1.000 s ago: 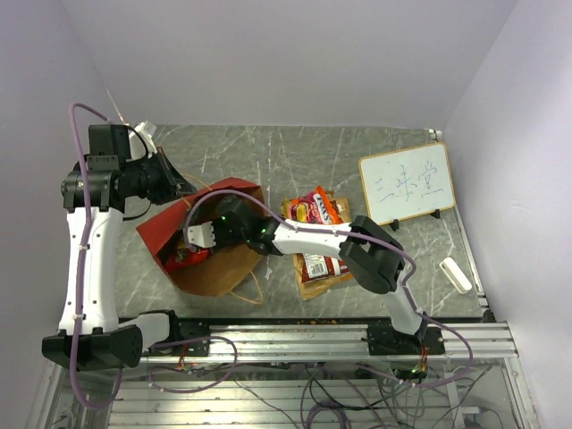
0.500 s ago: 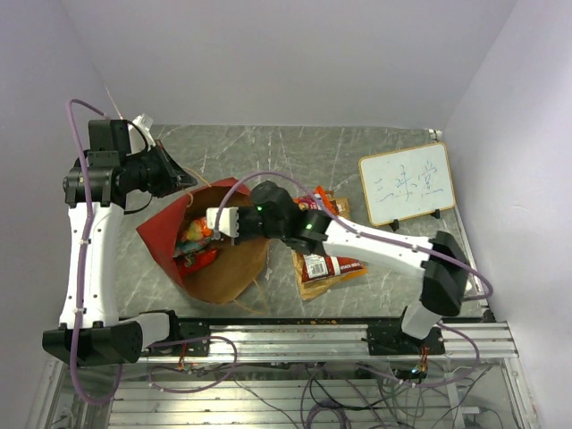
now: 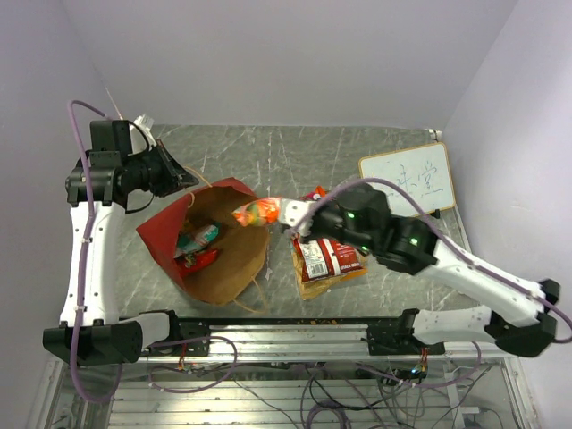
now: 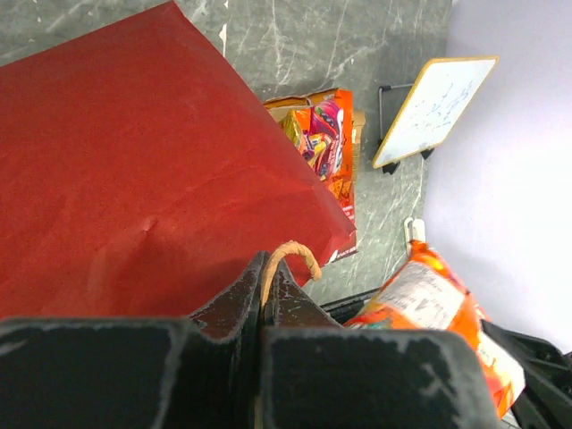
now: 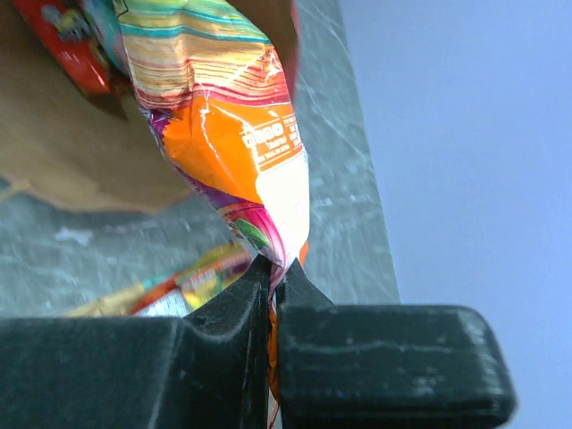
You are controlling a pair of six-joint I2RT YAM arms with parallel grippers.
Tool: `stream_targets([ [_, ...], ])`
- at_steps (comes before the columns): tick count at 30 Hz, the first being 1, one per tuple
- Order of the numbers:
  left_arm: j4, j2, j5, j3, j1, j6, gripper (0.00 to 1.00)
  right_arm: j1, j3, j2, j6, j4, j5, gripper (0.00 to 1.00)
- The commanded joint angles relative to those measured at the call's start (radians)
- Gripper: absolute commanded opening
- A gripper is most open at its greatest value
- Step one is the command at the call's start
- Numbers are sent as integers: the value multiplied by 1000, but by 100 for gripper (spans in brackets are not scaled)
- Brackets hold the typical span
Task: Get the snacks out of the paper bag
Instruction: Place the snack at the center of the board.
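- Centre frame, on the table (image 3: 268, 152): a pile of snacks (image 3: 323, 259) already out, right of the paper bag (image 3: 223, 268).
- Inside the bag, lower left: at least two packets (image 3: 197, 248) left — task judged partly done.
- The right gripper (image 3: 282, 215) pinches an orange packet (image 3: 255, 213) above the bag mouth.
- Upper left: the left gripper (image 3: 181, 185) is clamped on the twine handle (image 4: 288, 253).

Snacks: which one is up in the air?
The orange packet pinched in the right gripper; the rest lie inside the paper bag or on the table.

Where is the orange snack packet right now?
Top view, centre: the right gripper holds the orange packet over the right rim of the paper bag.
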Motion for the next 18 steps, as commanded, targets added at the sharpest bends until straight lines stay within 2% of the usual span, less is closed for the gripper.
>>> stream_targets([
  [1, 2, -16, 37, -10, -7, 10, 7, 1, -93, -155, 8, -120, 216, 0],
  [5, -2, -29, 18, -30, -10, 6, 7, 1, -111, -230, 33, -241, 231, 0],
  [7, 9, -35, 33, -33, -10, -4, 7, 1, -163, -257, 39, -244, 271, 0],
  [10, 8, -44, 41, -30, -9, -7, 7, -3, -348, -328, 3, -94, 311, 0],
  [13, 2, -63, 52, -41, -9, -10, 7, -21, -496, -377, -43, 74, 281, 0],
  [18, -10, -98, 61, -56, -10, -10, 7, -167, -600, -341, -82, 165, 156, 0],
])
